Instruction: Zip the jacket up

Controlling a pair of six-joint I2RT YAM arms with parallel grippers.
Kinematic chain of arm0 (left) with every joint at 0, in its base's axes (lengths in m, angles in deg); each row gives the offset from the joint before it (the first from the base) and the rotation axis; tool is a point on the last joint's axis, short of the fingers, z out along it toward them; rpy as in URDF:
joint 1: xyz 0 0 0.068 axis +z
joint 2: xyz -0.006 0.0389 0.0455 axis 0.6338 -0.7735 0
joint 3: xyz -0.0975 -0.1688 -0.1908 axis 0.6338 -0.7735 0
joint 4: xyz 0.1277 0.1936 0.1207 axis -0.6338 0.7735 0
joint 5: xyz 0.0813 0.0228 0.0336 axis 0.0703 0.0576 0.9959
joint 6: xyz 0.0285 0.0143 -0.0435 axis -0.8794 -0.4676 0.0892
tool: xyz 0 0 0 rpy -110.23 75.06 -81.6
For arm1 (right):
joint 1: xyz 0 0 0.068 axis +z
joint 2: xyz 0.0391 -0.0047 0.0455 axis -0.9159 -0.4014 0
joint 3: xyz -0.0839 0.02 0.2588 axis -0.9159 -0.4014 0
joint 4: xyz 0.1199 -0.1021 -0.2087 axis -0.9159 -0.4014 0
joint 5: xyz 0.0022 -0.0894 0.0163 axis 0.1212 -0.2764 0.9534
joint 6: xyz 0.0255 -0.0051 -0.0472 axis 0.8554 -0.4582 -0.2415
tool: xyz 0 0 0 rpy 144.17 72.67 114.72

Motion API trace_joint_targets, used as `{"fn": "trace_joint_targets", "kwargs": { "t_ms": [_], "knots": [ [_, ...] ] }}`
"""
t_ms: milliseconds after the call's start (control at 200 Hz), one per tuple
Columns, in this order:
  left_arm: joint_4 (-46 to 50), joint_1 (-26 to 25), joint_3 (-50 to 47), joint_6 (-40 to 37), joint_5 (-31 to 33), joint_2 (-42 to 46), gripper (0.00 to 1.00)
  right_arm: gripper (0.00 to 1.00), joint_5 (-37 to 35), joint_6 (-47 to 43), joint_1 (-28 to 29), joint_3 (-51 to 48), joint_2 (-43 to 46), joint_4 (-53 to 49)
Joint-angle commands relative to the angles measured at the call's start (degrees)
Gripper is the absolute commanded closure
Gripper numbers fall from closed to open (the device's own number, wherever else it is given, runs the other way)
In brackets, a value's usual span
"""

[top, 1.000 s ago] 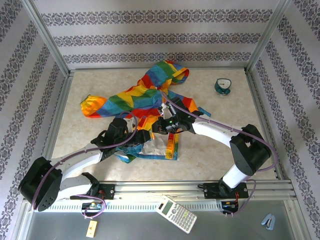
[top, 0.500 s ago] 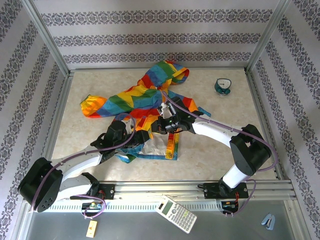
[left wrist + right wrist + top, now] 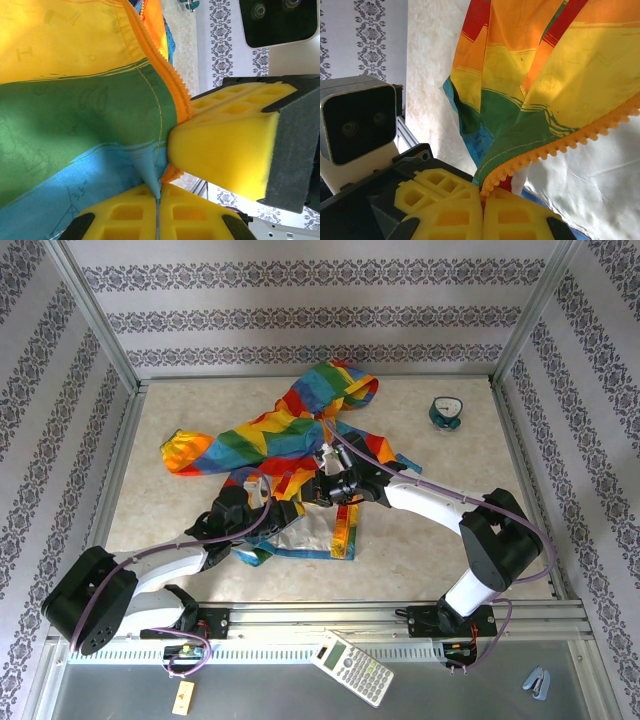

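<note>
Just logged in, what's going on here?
Both arms are on the rainbow jacket, spread on the table. The left pincer is shut on a fold of blue fabric beside the orange zipper teeth; the right pincer is shut on the end of a toothed edge. The front lies open, pale lining showing, not yet zipped.

Beige marbled table: rainbow jacket spread mid-left, small teal object far right
</note>
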Motion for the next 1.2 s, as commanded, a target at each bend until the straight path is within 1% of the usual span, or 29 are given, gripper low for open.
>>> {"fn": "trace_joint_targets", "kwargs": {
  "t_ms": [0, 115, 240, 280, 340, 430, 505, 580, 705, 829, 909, 1194],
  "knots": [
    [-4.5, 0.9, -1.0, 0.5, -1.4, 0.6, 1.00, 1.00, 0.8, 0.2, 0.3, 1.3, -0.4, 0.5],
    [-4.4, 1.0, -1.4, 0.0, -1.4, 0.7, 1.00, 1.00, -0.2, -0.8, 0.0, 1.3, 0.3, -1.1],
    [-4.2, 1.3, -1.7, -0.7, -1.6, 0.8, 1.00, 0.72, -1.6, -2.3, -1.2, -0.2, 2.9, -4.2],
    [-4.1, 1.4, -1.9, -0.8, -1.6, 1.0, 1.00, 0.68, -2.6, -2.9, -1.7, -1.5, 4.4, -5.5],
    [-3.6, 1.7, -2.1, -1.2, -1.6, 1.2, 1.00, 0.64, -3.9, -3.8, -2.7, -4.1, 7.0, -7.5],
    [-2.5, 2.0, -2.0, -1.9, -1.7, 1.3, 1.00, 0.62, -6.6, -4.9, -3.8, -9.0, 11.1, -10.8],
    [-0.1, 2.1, -1.0, -3.0, -2.0, 1.4, 1.00, 0.61, -10.0, -5.5, -3.9, -13.3, 14.1, -14.2],
    [2.8, 2.2, -0.1, -4.6, -2.1, 1.6, 1.00, 0.60, -11.7, -4.5, -3.5, -17.6, 16.3, -15.7],
    [5.6, 2.1, 1.1, -6.2, -2.0, 1.5, 1.00, 0.59, -13.1, -1.8, -1.8, -23.4, 19.1, -15.6],
    [6.6, 2.1, 2.0, -7.0, -2.5, 0.9, 1.00, 0.60, -13.2, 1.5, -1.3, -28.7, 21.3, -11.4],
    [6.6, 2.2, 2.2, -7.1, -2.7, 0.7, 1.00, 0.60, -13.3, 2.2, -1.3, -29.7, 20.6, -9.5],
    [6.3, 2.2, 1.0, -7.4, -2.9, 0.8, 1.00, 0.60, -12.6, 1.3, -0.3, -26.7, 12.7, -6.3]
  ]
}}
